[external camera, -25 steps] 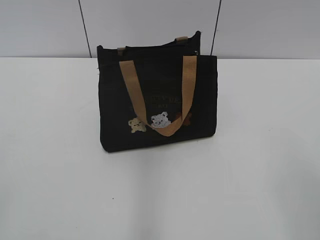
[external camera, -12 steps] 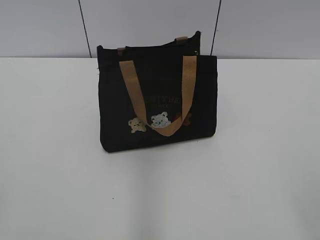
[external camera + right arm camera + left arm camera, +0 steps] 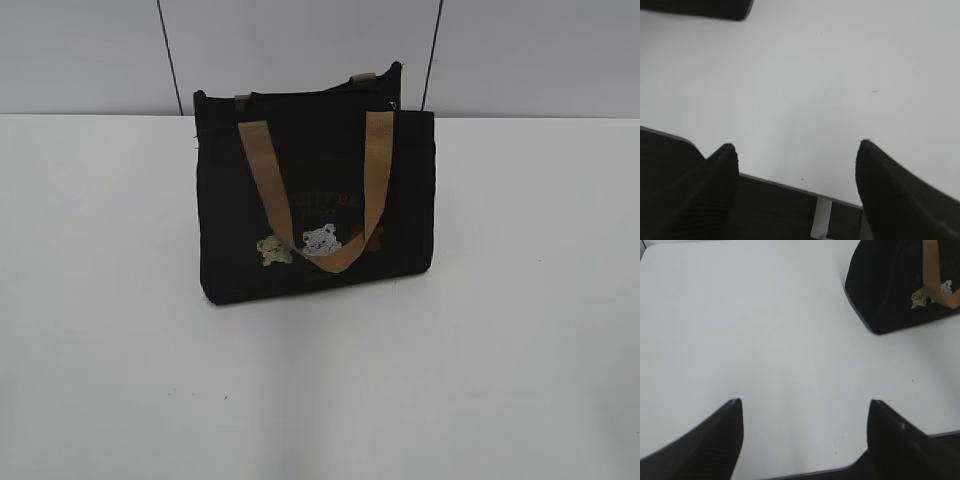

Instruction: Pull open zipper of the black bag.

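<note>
Grippers sit nearest me, at the table's front edge, out of sight in the exterior view and seen only by their own wrist cameras; the left gripper (image 3: 805,407) has its two dark fingers spread wide apart over bare white table (image 3: 765,340), holding nothing; the right gripper (image 3: 796,150) is likewise parted and empty, poised above the table's near rim, with the bottom edge of something dark just showing at eleven o'clock in its view. Farther in, the black bag (image 3: 315,200) stands upright on the white top, well apart from both grippers; from the left wrist it lies up at about one o'clock. A tan handle (image 3: 320,190) droops down its front in a loop; within and beside the lower part of that loop sit small bear patches (image 3: 321,240), cream, white and brown, with faint lettering above them. The zipper runs somewhere along the top edge, at twelve o'clock on the bag; I cannot make out its pull tab from here. Behind the bag is a pale wall (image 3: 300,50) crossed by two thin dark lines.
</note>
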`<state>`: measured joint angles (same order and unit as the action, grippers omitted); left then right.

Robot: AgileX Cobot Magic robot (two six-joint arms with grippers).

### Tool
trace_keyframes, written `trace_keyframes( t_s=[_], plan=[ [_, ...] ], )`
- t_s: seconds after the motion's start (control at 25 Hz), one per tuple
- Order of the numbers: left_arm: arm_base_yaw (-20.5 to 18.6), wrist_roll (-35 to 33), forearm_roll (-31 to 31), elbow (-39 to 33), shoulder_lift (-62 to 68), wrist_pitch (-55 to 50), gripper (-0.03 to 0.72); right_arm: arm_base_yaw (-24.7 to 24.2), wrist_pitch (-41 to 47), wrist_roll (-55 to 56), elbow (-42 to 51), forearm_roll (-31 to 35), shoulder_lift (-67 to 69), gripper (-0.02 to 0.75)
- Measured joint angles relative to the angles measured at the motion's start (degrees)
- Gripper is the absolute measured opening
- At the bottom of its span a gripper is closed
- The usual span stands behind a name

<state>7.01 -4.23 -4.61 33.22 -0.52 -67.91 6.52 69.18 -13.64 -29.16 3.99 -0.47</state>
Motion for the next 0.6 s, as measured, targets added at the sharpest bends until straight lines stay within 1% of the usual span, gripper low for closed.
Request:
trace_keyframes(
  t_s=[0.2, 0.32, 0.6],
  plan=[
    [0.0, 0.0, 0.1, -0.8, 0.0, 4.1, 0.577, 0.0, -5.4, 0.0, 2.1, -0.1, 0.0, 0.554],
    [0.0, 0.0, 0.1, -2.0, 0.0, 6.3, 0.577, 0.0, -5.9, 0.0, 2.4, -0.1, 0.0, 0.554],
    [0.0, 0.0, 0.1, -2.2, 0.0, 6.5, 0.577, 0.0, -6.3, 0.1, 2.4, -0.2, 0.0, 0.554]
  ],
)
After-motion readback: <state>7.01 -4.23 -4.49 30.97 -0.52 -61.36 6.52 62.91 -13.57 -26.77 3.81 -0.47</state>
